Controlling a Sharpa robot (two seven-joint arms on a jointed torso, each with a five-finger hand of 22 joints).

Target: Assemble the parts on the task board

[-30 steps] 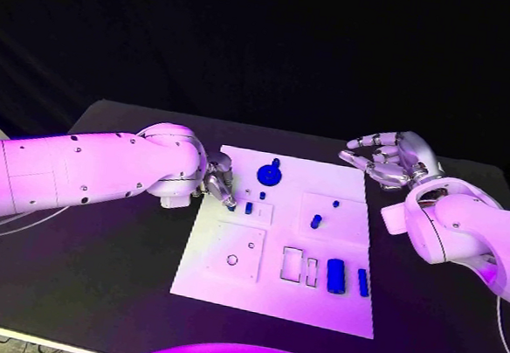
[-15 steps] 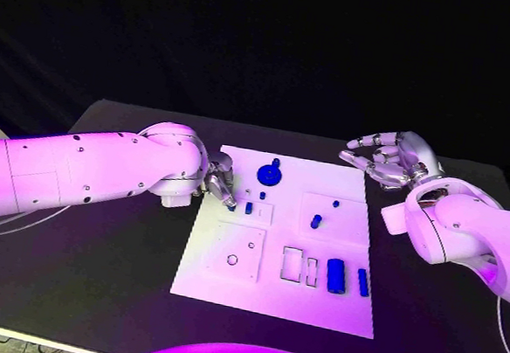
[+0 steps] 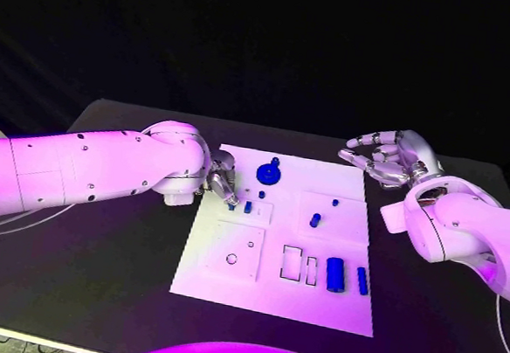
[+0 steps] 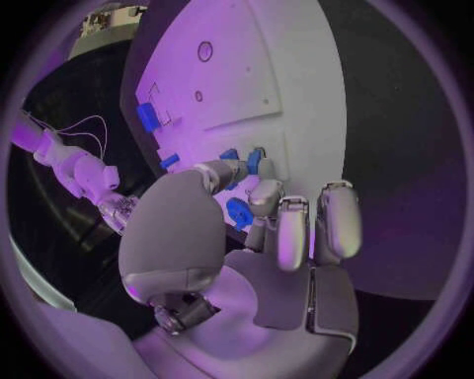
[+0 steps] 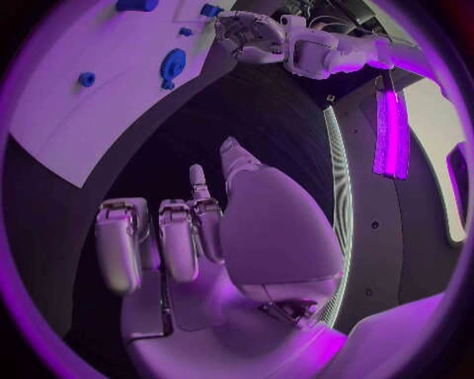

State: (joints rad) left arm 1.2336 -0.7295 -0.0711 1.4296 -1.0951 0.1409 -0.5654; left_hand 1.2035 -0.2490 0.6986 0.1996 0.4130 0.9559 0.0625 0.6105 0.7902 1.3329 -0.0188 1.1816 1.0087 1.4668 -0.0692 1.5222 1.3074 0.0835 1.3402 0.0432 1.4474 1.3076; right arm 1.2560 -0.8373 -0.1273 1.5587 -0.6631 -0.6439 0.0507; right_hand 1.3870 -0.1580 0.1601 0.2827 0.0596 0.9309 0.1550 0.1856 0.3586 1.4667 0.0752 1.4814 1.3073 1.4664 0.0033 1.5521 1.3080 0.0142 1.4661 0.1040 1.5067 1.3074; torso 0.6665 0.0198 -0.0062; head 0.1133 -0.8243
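Head view: left hand (image 3: 219, 185) pinches a small blue part (image 3: 231, 206) over the task board (image 3: 222, 287), seating next; right hand (image 3: 388, 159) hovers empty, fingers apart.

Task board (image 3: 268, 293): smooth matt white plastic. Table (image 3: 90, 269): matt black. Left hand (image 3: 220, 181): silver metallic sheen.

I can read no text, label, brand, number or sign anywhere here: my task board (image 3: 315, 303) carries only plain cut-outs and holes, and my arms and the dark worktop (image 3: 88, 287) bear no lettering.
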